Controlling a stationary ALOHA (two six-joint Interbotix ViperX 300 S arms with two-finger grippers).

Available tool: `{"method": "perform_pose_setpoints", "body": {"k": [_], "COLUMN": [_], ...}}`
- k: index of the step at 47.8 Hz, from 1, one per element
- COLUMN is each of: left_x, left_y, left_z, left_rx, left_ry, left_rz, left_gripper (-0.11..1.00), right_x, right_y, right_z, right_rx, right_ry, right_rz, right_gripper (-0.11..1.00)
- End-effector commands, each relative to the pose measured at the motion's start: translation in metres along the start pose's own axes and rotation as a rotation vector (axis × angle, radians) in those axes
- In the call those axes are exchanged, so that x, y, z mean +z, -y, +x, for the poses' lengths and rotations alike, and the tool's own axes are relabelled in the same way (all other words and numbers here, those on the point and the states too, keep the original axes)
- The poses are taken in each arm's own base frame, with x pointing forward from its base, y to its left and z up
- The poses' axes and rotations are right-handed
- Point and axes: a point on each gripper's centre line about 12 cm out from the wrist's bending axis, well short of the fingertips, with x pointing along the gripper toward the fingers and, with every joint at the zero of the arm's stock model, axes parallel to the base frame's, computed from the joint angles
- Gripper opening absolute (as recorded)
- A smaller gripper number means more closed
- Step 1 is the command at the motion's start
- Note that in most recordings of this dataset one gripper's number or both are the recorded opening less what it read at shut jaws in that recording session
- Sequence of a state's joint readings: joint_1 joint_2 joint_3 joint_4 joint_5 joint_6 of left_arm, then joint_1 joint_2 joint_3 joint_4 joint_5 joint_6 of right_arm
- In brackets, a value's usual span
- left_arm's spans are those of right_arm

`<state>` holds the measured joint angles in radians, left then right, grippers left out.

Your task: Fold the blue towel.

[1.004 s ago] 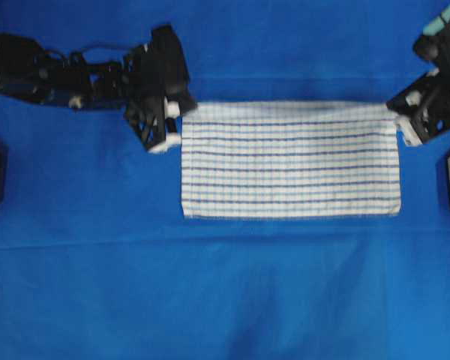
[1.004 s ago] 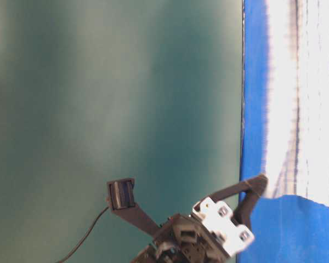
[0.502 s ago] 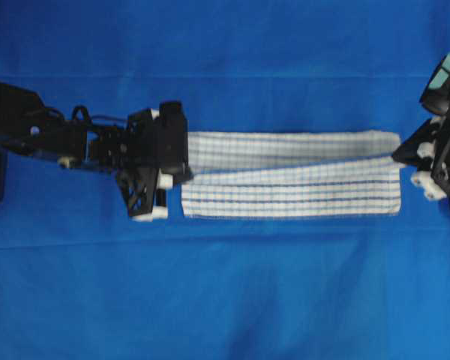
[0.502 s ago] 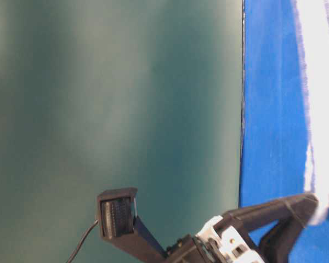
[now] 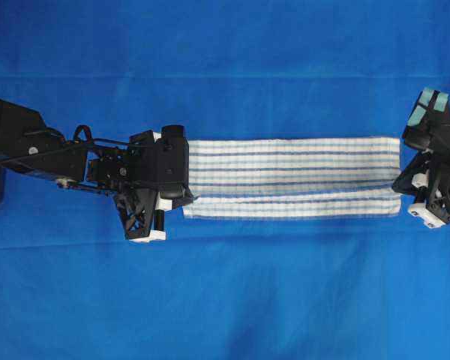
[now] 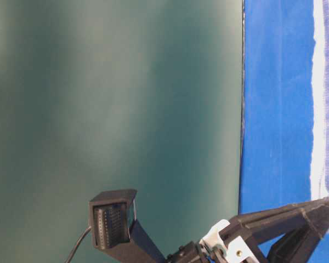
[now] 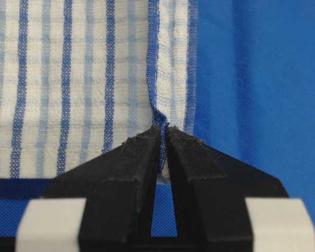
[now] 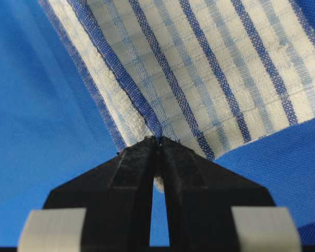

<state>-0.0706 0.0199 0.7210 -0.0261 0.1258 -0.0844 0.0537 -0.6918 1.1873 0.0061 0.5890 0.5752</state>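
1. The left claw (image 7: 161, 137) is pinched fully together on a corner of the white woven towel with thin light-blue and dark-blue stripes (image 7: 84, 79); in its wrist view the hem rises straight out from between the black fingertips (image 7: 139, 149) toward twelve o'clock.
2. The right claw (image 8: 156, 144) is likewise closed tight, nipping the opposite corner, with the cloth fanning away toward one o'clock.
3. In the overhead view the left claw (image 5: 181, 196) sits at the towel's nine o'clock end and the right claw (image 5: 402, 187) at its three o'clock end; the towel (image 5: 292, 166) lies as a long narrow band between them, an upper layer drawn over a lower one, a strip of the lower layer showing along the six o'clock edge.
4. The towel rests near the middle of the plain solid-blue covered surface (image 5: 225, 300), flat except at the pinched corners.
5. Handling, as I judge it: the cloth looks light, soft and limp, with no stiffness of its own, so it sags wherever unsupported. Corners and hems give the surest grip; both ends should travel evenly or the fold will skew.
6. The table-level view shows two dark fingers (image 6: 285, 216) against the towel's edge (image 6: 324, 98).
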Motion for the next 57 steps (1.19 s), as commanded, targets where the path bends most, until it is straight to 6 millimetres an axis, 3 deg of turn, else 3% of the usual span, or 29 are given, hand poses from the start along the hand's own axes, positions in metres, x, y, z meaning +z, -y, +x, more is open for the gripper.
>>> {"method": "perform_pose_setpoints", "body": {"k": [1, 24, 26, 29, 35, 40, 57], "left_x": [0.011, 0.010, 0.010, 0.010, 0.013, 0.014, 0.011], "left_y": [0.003, 0.002, 0.001, -0.003, -0.014, -0.027, -0.066], "left_z": [-0.004, -0.004, -0.005, -0.005, -0.008, -0.011, -0.010], "left_rx": [-0.007, -0.006, -0.004, 0.004, 0.024, 0.047, 0.118], "left_ry": [0.033, 0.032, 0.034, 0.033, 0.043, 0.037, 0.019], "left_rz": [0.002, -0.001, -0.001, -0.010, -0.021, -0.030, -0.057], "left_gripper": [0.03, 0.04, 0.08, 0.20, 0.59, 0.85, 0.83], "right_x": [0.002, 0.001, 0.001, 0.002, 0.008, 0.016, 0.033], "right_y": [-0.004, -0.009, -0.009, -0.010, -0.007, 0.004, 0.053], "right_z": [0.000, 0.006, 0.006, 0.005, 0.001, -0.002, 0.003], "right_rx": [0.011, 0.013, 0.012, 0.013, -0.004, -0.051, -0.255], "right_ry": [0.004, -0.024, -0.023, -0.016, 0.016, 0.049, 0.052], "right_rz": [-0.005, -0.015, -0.018, -0.023, -0.055, -0.052, 0.031], "right_gripper": [0.05, 0.07, 0.10, 0.29, 0.63, 0.61, 0.60]}}
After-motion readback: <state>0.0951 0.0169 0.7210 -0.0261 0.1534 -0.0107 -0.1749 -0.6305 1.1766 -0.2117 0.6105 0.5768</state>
